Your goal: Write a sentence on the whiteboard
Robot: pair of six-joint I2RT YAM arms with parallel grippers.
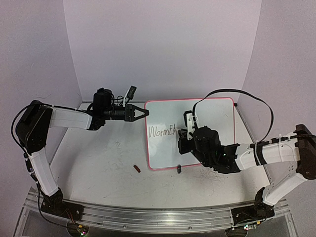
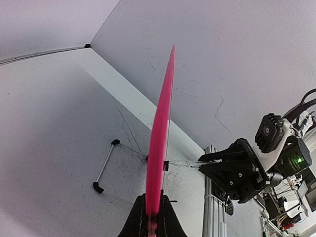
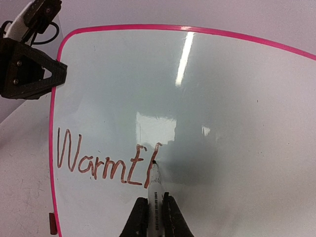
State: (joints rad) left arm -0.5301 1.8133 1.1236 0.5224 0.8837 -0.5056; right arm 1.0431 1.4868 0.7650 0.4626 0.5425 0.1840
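Whiteboard point(image 1: 212, 116): white, pink frame, rounded corners. Lies on the grey desk point(image 1: 98, 163), right of centre, with a short black clip foot point(image 1: 178, 169) at the near edge. Carries reddish lettering point(image 3: 98, 163), "WarmE" plus one further stroke, running toward 3 o'clock from near the left edge.

Left gripper point(image 1: 144, 113): sits at 9 o'clock of the board, clamped tight on the frame at the far left corner. In the left wrist view, shows the pink edge running straight out of the gripper toward 12 o'clock.

Right gripper point(image 3: 154, 219): hangs above the board's left half, closed on a marker point(image 3: 154, 190). Tip touches the surface at the end of the lettering. Board spreads away toward 12 o'clock in the right wrist view.

Small reddish piece point(image 1: 137, 169): lies on the desk at 9 o'clock of the clip foot, just off the board's near left corner.
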